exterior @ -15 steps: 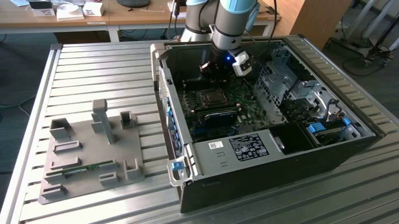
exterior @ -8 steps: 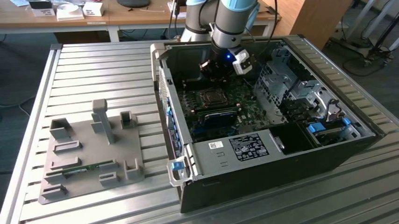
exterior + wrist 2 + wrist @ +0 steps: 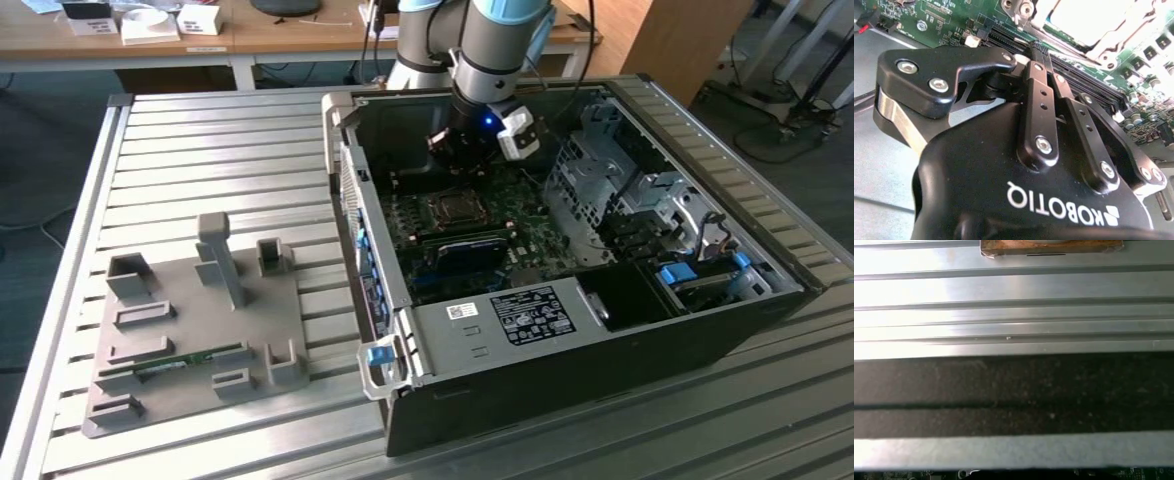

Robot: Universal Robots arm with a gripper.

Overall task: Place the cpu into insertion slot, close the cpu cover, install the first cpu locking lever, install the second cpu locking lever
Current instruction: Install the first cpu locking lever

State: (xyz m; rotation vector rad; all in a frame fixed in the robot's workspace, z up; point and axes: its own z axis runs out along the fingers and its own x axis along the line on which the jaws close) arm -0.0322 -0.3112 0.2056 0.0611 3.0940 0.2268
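gripper (image 3: 1041, 55) hangs just beside the cpu (image 3: 1089, 20) in its insertion slot (image 3: 458, 212).

Robotics lab, slatted aluminium workbench (image 3: 200, 140), grey fixture tray (image 3: 187, 330), wooden desk (image 3: 267, 35) behind (cables beneath), open computer case (image 3: 561, 380)

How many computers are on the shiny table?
1. The open black computer case lies on the metal table, toward the exterior view's right. None seems hidden.
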